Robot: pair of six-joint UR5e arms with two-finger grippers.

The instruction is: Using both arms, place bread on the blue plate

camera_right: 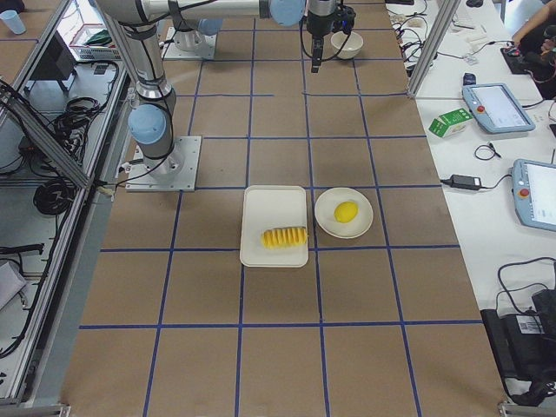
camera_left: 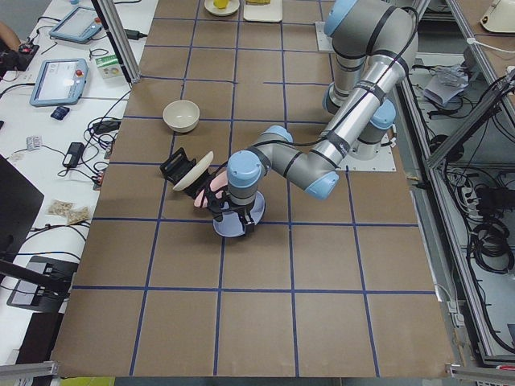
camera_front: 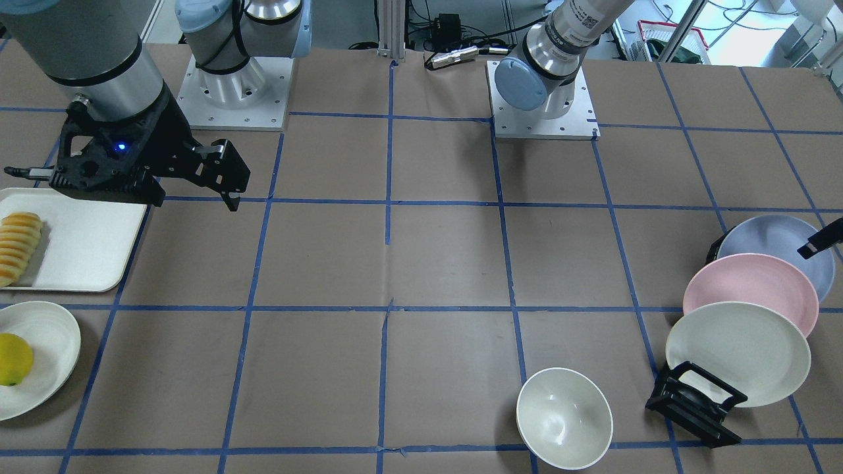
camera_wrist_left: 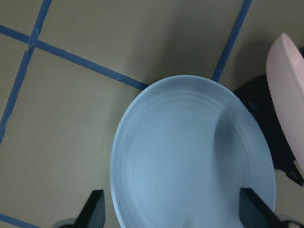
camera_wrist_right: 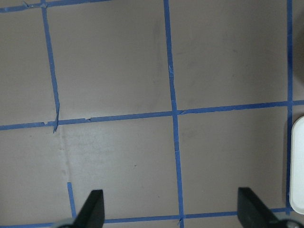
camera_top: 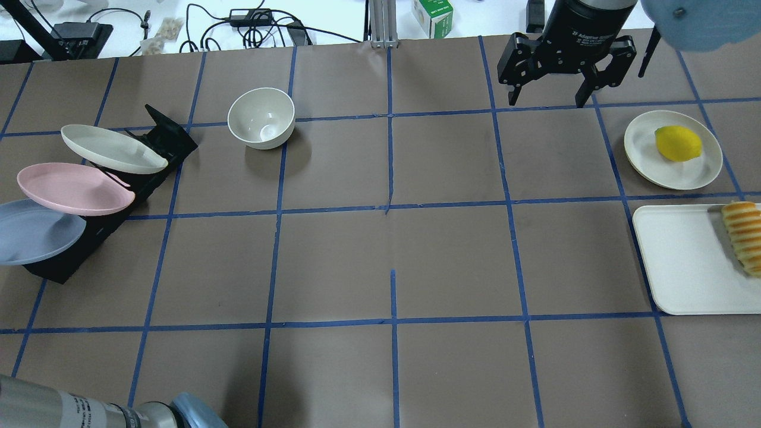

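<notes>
The bread (camera_top: pixel 743 235) lies on a white tray (camera_top: pixel 684 261) at the table's right; it also shows in the front view (camera_front: pixel 18 247) and the right side view (camera_right: pixel 285 236). The blue plate (camera_top: pixel 35 232) leans in a black rack (camera_top: pixel 166 134) at the left, lowest of three plates. My left gripper (camera_wrist_left: pixel 173 213) is open right above the blue plate (camera_wrist_left: pixel 190 156), its fingers (camera_wrist_left: pixel 95 209) spread wide; the left side view shows it over the plate (camera_left: pixel 237 227). My right gripper (camera_top: pixel 547 98) is open and empty, high over bare table beyond the tray.
A pink plate (camera_top: pixel 74 189) and a cream plate (camera_top: pixel 113 148) lean in the same rack above the blue one. A white bowl (camera_top: pixel 261 117) stands near the rack. A lemon (camera_top: pixel 678 142) lies on a cream plate (camera_top: pixel 645 148) beside the tray.
</notes>
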